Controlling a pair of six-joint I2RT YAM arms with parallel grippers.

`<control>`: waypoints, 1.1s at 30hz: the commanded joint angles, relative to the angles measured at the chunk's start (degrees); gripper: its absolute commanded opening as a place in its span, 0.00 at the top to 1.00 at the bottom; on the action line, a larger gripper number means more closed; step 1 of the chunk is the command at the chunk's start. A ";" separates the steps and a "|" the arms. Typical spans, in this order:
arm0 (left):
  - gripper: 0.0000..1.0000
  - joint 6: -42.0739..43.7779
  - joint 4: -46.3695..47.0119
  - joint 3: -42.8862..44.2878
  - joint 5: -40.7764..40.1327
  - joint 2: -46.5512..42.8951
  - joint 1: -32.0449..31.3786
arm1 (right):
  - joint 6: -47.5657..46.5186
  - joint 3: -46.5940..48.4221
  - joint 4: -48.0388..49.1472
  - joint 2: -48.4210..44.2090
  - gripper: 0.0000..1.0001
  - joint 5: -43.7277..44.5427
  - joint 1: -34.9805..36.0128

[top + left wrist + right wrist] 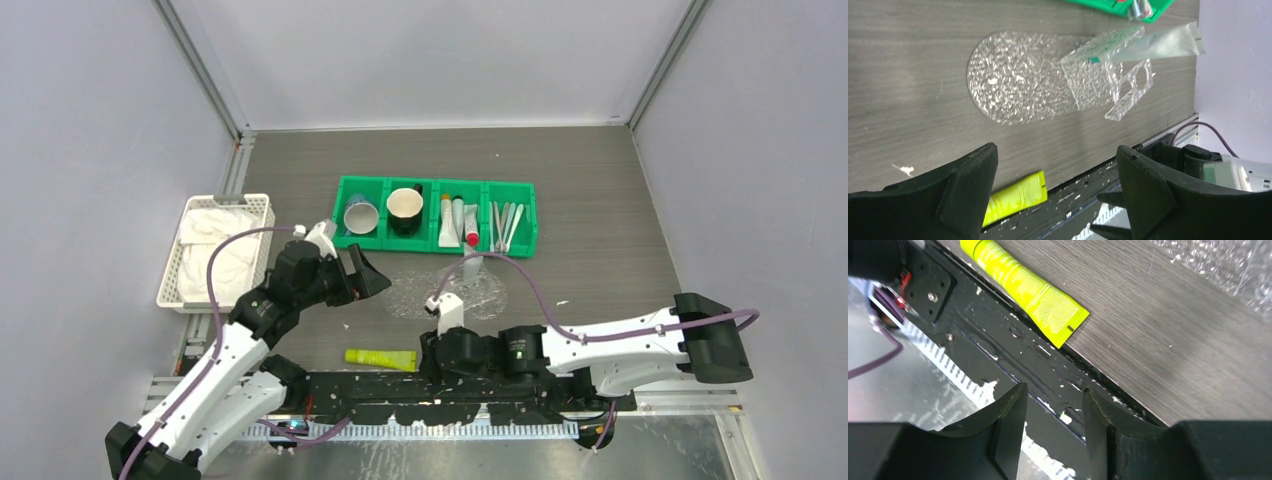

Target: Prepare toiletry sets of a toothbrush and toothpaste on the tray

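Note:
The clear speckled tray [1018, 75] lies on the table in front of the green bin, and shows too in the top view as the tray [415, 300]. A clear stand [1108, 85] sits on its right end with a whitish tube [1160, 44] leaning on top. A yellow-green toothpaste tube [380, 358] lies off the tray at the table's front edge; the tube [1028, 290] also shows in the right wrist view. My left gripper [1058, 155] hangs open above the table, left of the tray, holding nothing. My right gripper [1053, 395] is open and empty over the black front rail, just right of the tube.
A green four-compartment bin [435, 215] at the back holds two cups, tubes and wrapped brushes. A white mesh basket [215, 250] with cloths stands at the left edge. The black rail [400, 395] runs along the table's front edge.

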 commanded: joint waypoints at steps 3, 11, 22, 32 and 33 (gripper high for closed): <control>0.10 -1.92 -6.24 -1.81 -1.66 -3.46 -2.58 | 29.12 -16.68 30.69 -6.25 0.52 13.97 2.96; 0.16 -4.61 -8.58 -3.58 -7.33 -3.55 -9.40 | 37.68 -19.28 31.36 -1.56 0.52 16.41 2.94; 0.17 -7.17 -9.31 -4.64 -11.68 -3.51 -15.98 | 45.21 -23.79 45.83 9.64 0.52 13.95 2.61; 0.17 -7.68 -9.81 -5.73 -13.35 -5.53 -16.44 | 48.84 -26.89 74.80 30.46 0.54 5.35 -0.76; 0.17 -7.74 -9.98 -5.78 -13.39 -5.78 -16.44 | 49.64 -27.22 78.03 33.00 0.55 4.66 -0.96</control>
